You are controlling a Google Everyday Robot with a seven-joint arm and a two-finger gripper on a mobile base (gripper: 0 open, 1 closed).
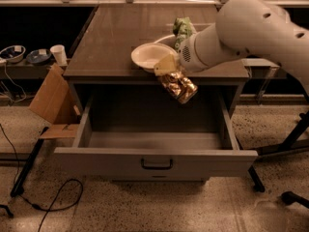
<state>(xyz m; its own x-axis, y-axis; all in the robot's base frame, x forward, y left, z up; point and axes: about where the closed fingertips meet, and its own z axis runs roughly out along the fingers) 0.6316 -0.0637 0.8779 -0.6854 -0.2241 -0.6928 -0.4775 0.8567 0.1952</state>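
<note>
My gripper (170, 70) is at the front edge of the brown cabinet top (111, 52), shut on a shiny gold-brown snack bag (178, 86). The bag hangs in the air over the open drawer (154, 144), just in front of the cabinet's edge. A white bowl (148, 56) sits on the top right beside the gripper, to its left. A green bag (182, 29) lies behind my arm (241, 33) on the top, partly hidden by it.
A cardboard box (50, 100) leans against the cabinet's left side. A paper cup (59, 54) and bowls (12, 53) sit on a low shelf at left. Cables (53, 197) trail on the floor at left. Chair legs (289, 144) stand at right.
</note>
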